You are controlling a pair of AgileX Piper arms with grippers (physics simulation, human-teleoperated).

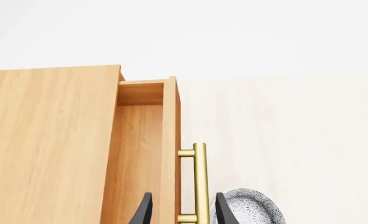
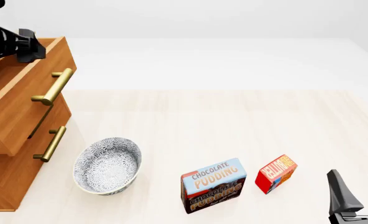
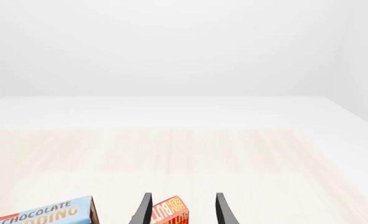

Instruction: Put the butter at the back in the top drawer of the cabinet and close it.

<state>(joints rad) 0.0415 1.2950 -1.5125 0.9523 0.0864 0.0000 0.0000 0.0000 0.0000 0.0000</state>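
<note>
The butter [image 2: 275, 173], a small red box, stands on the table right of the pudding box. My right gripper [image 2: 358, 184] is open and empty, near the table's front right, apart from the butter. In the right wrist view the butter [image 3: 169, 213] shows ahead between the open fingers [image 3: 144, 210]. The wooden cabinet [image 2: 10, 186] stands at the far left with its top drawer [image 2: 19, 100] pulled partly out. My left gripper [image 1: 184, 212] is open, its jaws straddling the drawer front and brass handle [image 1: 200, 182]. In the front view it [image 2: 29, 49] sits at the drawer's top edge.
A patterned grey bowl [image 2: 107, 165] sits by the cabinet's foot and shows in the left wrist view [image 1: 252, 207]. A chocolate pudding box [image 2: 213, 185] stands left of the butter, also in the right wrist view [image 3: 47, 214]. A lower drawer [image 2: 28, 154] is shut.
</note>
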